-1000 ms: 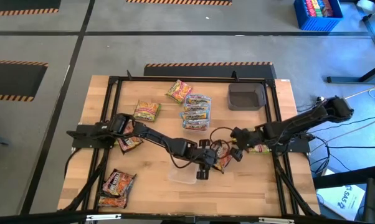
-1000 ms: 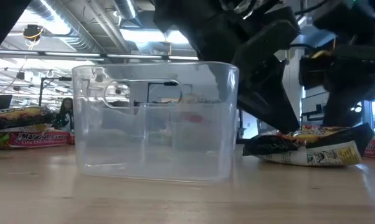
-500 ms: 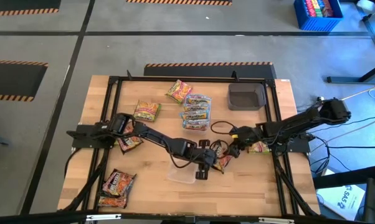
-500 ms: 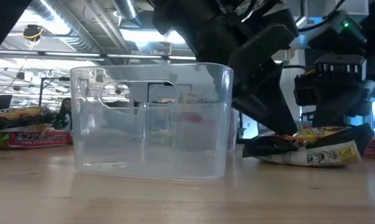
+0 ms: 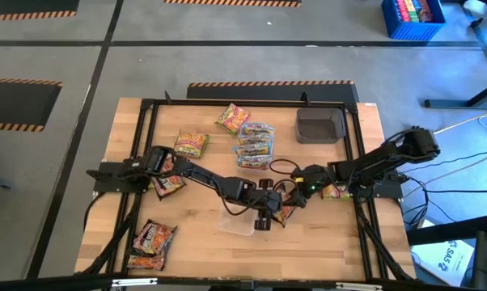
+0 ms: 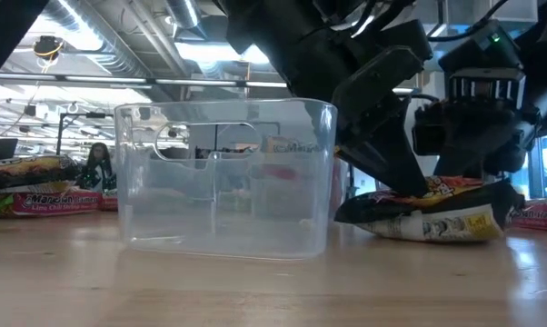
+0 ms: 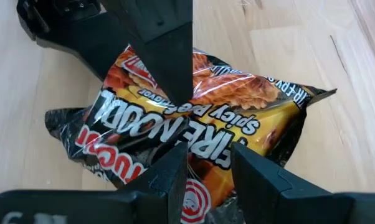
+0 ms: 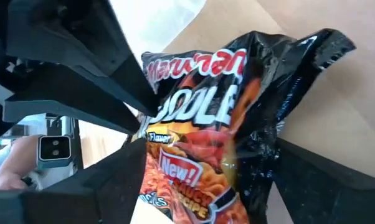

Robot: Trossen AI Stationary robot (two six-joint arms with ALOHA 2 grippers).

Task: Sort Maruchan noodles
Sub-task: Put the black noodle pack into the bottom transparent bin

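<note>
Left wrist view: both grippers [image 7: 209,165] apparently on dark pkt [image 7: 237,127].

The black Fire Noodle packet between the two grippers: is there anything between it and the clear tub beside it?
Nothing visible lies on the wood between the black packet and the clear tub. Only the left gripper itself reaches down there; the right gripper is on the packet's other side.

The right gripper [image 5: 302,189] moves in toward the table's middle and now closes around the dark fire-noodle packet [image 6: 428,211] beside the left gripper [image 5: 269,212]. That packet's near end lifts slightly, and the clear tub [image 6: 223,177] shifts a little away from the low camera.
</note>
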